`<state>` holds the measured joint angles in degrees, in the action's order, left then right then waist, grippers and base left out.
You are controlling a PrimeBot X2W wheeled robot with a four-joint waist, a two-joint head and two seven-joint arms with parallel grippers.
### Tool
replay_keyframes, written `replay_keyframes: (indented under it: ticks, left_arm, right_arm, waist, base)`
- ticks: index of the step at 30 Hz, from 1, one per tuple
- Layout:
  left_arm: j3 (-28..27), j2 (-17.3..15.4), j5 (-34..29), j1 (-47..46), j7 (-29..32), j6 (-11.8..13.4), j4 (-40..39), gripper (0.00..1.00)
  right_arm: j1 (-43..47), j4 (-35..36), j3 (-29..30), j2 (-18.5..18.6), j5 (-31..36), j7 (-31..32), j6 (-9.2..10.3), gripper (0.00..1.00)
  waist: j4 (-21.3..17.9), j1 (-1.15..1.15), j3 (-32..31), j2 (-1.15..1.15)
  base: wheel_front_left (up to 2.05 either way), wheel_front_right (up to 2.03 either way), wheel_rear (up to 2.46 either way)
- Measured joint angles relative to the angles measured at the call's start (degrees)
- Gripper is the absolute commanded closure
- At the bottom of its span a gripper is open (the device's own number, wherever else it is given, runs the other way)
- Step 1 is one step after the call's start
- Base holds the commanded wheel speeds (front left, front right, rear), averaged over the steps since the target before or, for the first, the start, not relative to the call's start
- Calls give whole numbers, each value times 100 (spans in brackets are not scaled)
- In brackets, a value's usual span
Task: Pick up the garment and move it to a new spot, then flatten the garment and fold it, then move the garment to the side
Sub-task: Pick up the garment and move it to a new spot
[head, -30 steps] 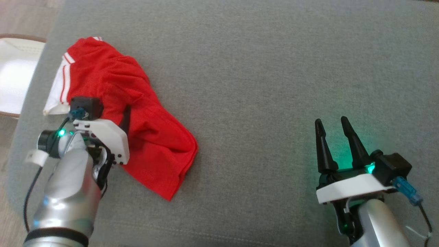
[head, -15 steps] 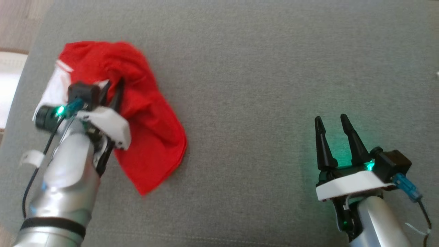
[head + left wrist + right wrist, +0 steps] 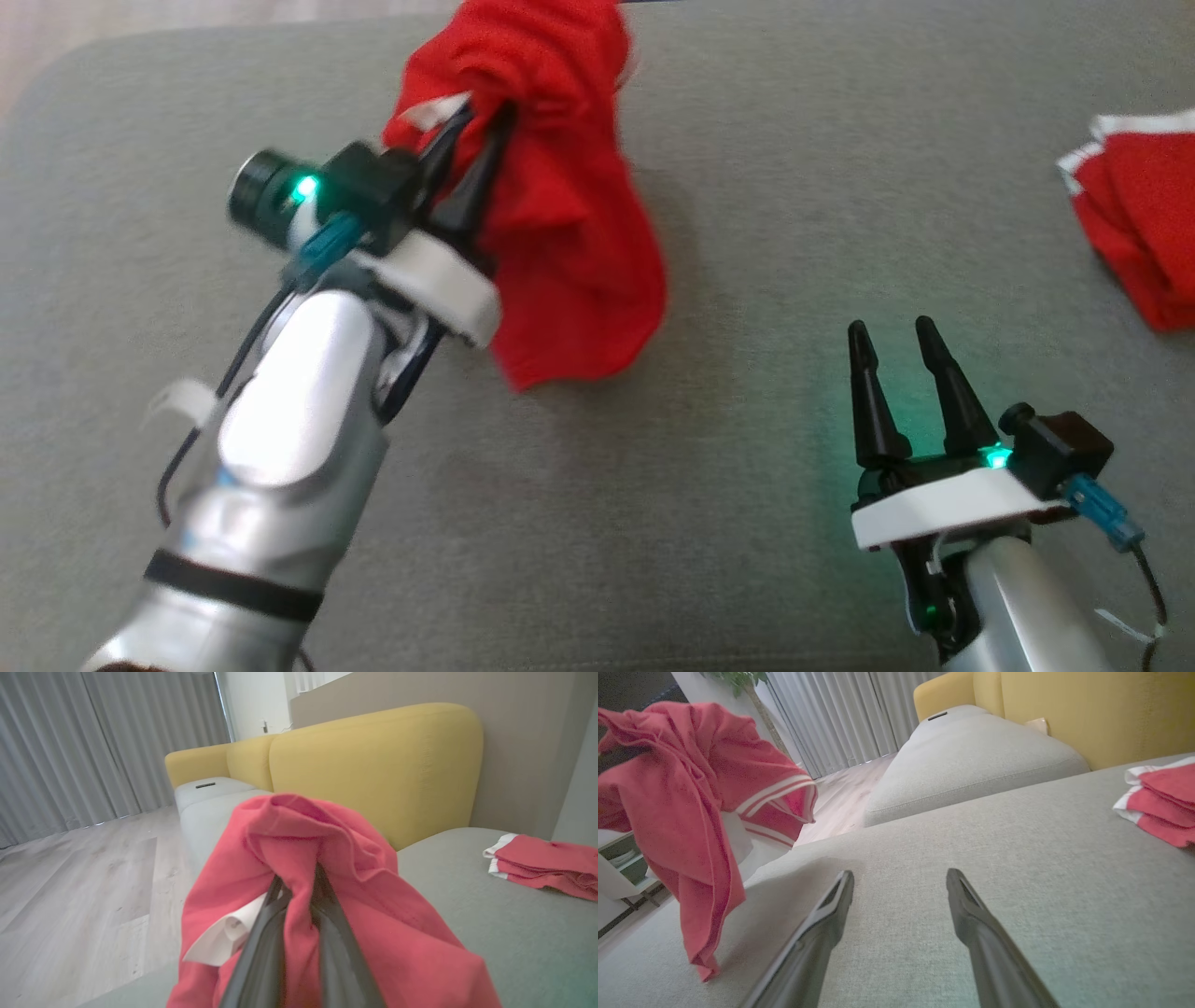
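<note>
Grey cushion (image 3: 747, 560), left jaws pinching red garment (image 3: 569, 224), right jaws apart.

Nothing in these views can be read. The red fabric garment (image 3: 569, 224) shows plain white stripes on its trim but no lettering or brand. The small white tag (image 3: 182, 399), down-left of the garment in the head view, is too blurred to read.

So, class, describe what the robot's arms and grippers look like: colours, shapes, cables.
The left gripper and right gripper match: silver forearm, white plate, two long tapered black jaws, green light, black camera with blue plug and dark cable.
</note>
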<state>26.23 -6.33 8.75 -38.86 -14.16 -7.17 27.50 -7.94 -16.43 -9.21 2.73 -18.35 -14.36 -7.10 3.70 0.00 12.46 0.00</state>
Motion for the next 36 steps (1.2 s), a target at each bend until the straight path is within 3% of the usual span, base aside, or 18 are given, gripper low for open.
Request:
replay_keyframes:
  ticks: [7,14,15,20,26,31,36]
  left_arm:
    - [214,240,-2,-648,182,58,-96,100]
    - [275,402,214,-1429,196,215,486,100]
    - [285,414,253,-1545,194,246,609,0]
    - [314,468,301,-2005,42,447,1021,0]
    - [199,415,421,-1994,-14,524,1136,0]
    - [-109,148,464,-1700,-35,594,676,0]
    - [-334,-175,502,-753,-55,639,-124,0]
  right_arm:
    - [-157,82,-162,0,-192,0,0,0]
    - [-332,147,-367,0,-380,-1,0,0]
    - [-342,157,-380,1,-408,-1,0,0]
    - [-347,169,-380,2,-477,-1,0,0]
    - [-346,181,-208,1,-474,-1,0,0]
    - [-338,186,-34,1,-380,-1,0,0]
    - [-311,172,186,0,-207,-1,0,0]
  waist:
    - [-550,0,151,0]
    - [-1131,0,373,0]
    - [-1200,0,403,0]
    - [-1394,0,532,0]
    - [-1165,0,465,0]
    - [-893,0,379,0]
    - [-491,0,229,0]
  base:
    - [0,0,0]
    - [0,0,0]
    - [0,0,0]
    - [0,0,0]
    - [0,0,0]
    - [0,0,0]
    - [0,0,0]
